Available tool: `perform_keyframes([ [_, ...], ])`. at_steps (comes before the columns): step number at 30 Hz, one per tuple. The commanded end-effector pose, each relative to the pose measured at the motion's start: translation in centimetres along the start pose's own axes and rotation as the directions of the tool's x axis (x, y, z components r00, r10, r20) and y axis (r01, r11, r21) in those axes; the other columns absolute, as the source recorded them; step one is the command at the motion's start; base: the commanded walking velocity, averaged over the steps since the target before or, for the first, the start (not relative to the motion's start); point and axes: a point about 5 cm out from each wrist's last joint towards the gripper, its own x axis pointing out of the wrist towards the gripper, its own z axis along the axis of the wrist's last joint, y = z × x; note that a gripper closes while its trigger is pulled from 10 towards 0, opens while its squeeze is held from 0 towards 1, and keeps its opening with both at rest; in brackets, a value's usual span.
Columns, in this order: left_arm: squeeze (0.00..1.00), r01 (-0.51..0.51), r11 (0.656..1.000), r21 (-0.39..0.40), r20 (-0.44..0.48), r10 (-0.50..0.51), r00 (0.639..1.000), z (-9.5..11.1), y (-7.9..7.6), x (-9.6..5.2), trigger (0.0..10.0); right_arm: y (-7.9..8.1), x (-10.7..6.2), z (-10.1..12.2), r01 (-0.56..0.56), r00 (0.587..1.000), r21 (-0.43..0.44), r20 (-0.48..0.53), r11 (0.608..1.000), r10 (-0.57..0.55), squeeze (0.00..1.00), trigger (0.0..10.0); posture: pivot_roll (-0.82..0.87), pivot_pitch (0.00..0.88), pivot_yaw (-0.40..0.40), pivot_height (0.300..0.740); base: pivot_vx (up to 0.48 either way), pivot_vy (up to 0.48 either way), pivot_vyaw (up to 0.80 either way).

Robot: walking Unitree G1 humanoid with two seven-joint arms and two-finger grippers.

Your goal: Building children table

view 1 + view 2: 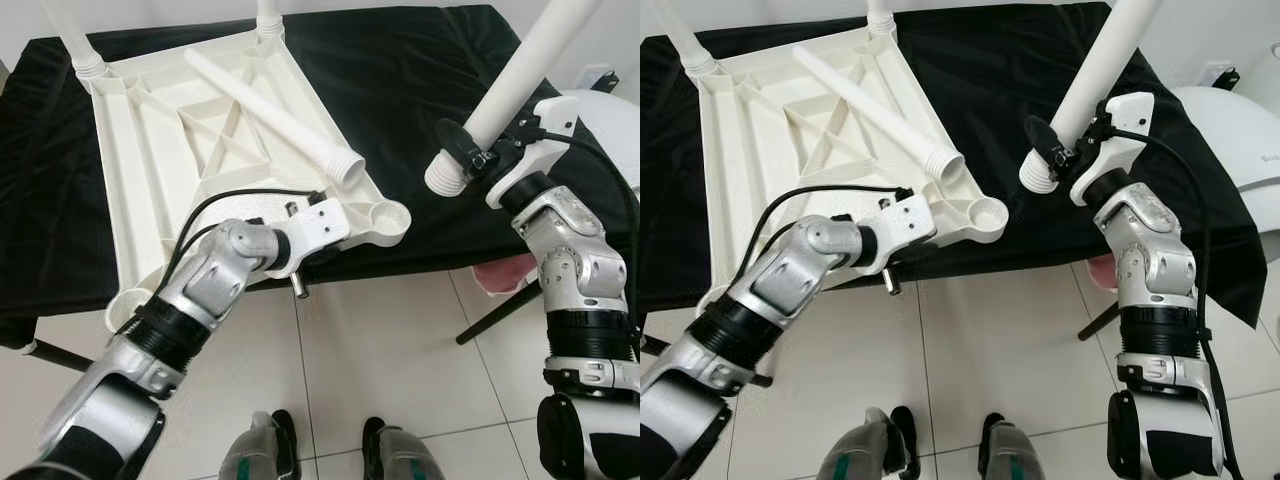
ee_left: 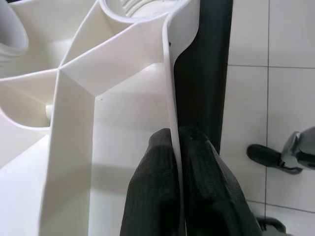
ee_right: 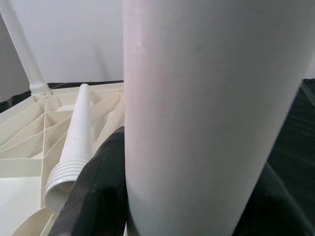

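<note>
Upturned tabletop lying on black-draped bench, near edge close to bench's edge; left gripper clenching its rim, so tabletop risks sliding off if pushed hard. Right gripper grasping held leg just beside tabletop's near corner socket, which is sitting empty; tilted leg is not yet in it. Loose leg lying inside tabletop; two far sockets holding legs

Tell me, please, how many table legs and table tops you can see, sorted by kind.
Table legs: 4 – two screwed in, one loose, one held by the right gripper.
Table tops: 1, gripped by the left gripper.
Total: 5.
</note>
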Motion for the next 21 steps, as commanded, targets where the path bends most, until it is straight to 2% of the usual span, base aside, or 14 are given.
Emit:
perform_keyframes([
  [1, 0.0, -0.007, 1.0, -0.013, -0.092, 0.006, 0.996, -2.2, -0.3, -0.3, 1.8, 0.4, 0.0, 0.3, -0.036, 0.999, 0.0, 0.006, 0.999, 0.036, 0.0, 10.0, -0.13, 0.191, 0.048, 0.74, 0.0, 0.0, 0.0],
  [2, 0.0, -0.012, 0.999, -0.03, -0.103, 0.008, 0.995, -2.4, -0.2, -0.5, 10.0, 0.6, 0.0, 0.2, -0.049, 0.999, 0.001, 0.0, 0.999, 0.049, 0.0, 10.0, -0.13, 0.192, 0.047, 0.74, 0.0, 0.0, 0.0],
  [9, 0.0, -0.021, 0.998, -0.054, -0.113, 0.015, 0.993, -2.9, 0.0, -0.9, 10.0, 1.2, -0.3, -0.4, -0.093, 0.995, 0.008, -0.028, 0.996, 0.094, 0.0, 10.0, -0.13, 0.196, 0.047, 0.74, 0.0, 0.0, 0.0],
  [11, 0.0, -0.063, 0.994, -0.085, -0.153, 0.049, 0.987, -4.1, 0.3, -1.1, 10.0, 1.6, -0.4, -0.7, -0.106, 0.994, 0.011, -0.036, 0.994, 0.106, 0.0, 10.0, -0.14, 0.197, 0.047, 0.74, 0.0, 0.0, 0.0],
  [14, 0.0, -0.071, 0.994, -0.081, -0.164, 0.057, 0.985, -4.5, 0.4, -1.1, 10.0, 1.6, -0.4, -0.7, -0.108, 0.993, 0.011, -0.036, 0.994, 0.108, 0.0, 10.0, -0.14, 0.197, 0.047, 0.74, 0.0, 0.0, 0.0],
  [15, 1.0, -0.081, 0.992, -0.097, -0.17, 0.064, 0.983, -4.8, 0.6, -1.3, 10.0, 1.6, -0.4, -0.6, -0.107, 0.994, 0.011, -0.036, 0.994, 0.107, 0.0, 10.0, -0.14, 0.198, 0.047, 0.74, 0.0, 0.0, 0.0],
  [17, 1.0, -0.108, 0.985, -0.132, -0.186, 0.082, 0.979, -5.5, 0.9, -1.7, 10.0, 1.6, -0.5, -0.6, -0.106, 0.994, 0.01, -0.036, 0.994, 0.106, 0.0, 10.0, -0.14, 0.199, 0.047, 0.74, 0.0, 0.0, 0.0],
  [18, 1.0, -0.134, 0.983, -0.129, -0.21, 0.105, 0.972, -6.1, 1.3, -2.2, 10.0, 1.6, -0.5, -0.6, -0.106, 0.994, 0.011, -0.039, 0.994, 0.106, 0.0, 10.0, -0.14, 0.199, 0.045, 0.74, 0.0, 0.0, 0.0],
  [21, 1.0, -0.142, 0.982, -0.124, -0.217, 0.113, 0.97, -6.3, 1.4, -2.3, 10.0, 1.6, -0.5, -0.6, -0.105, 0.994, 0.012, -0.041, 0.994, 0.106, 0.0, 10.0, -0.14, 0.2, 0.041, 0.74, 0.0, 0.0, 0.0],
])
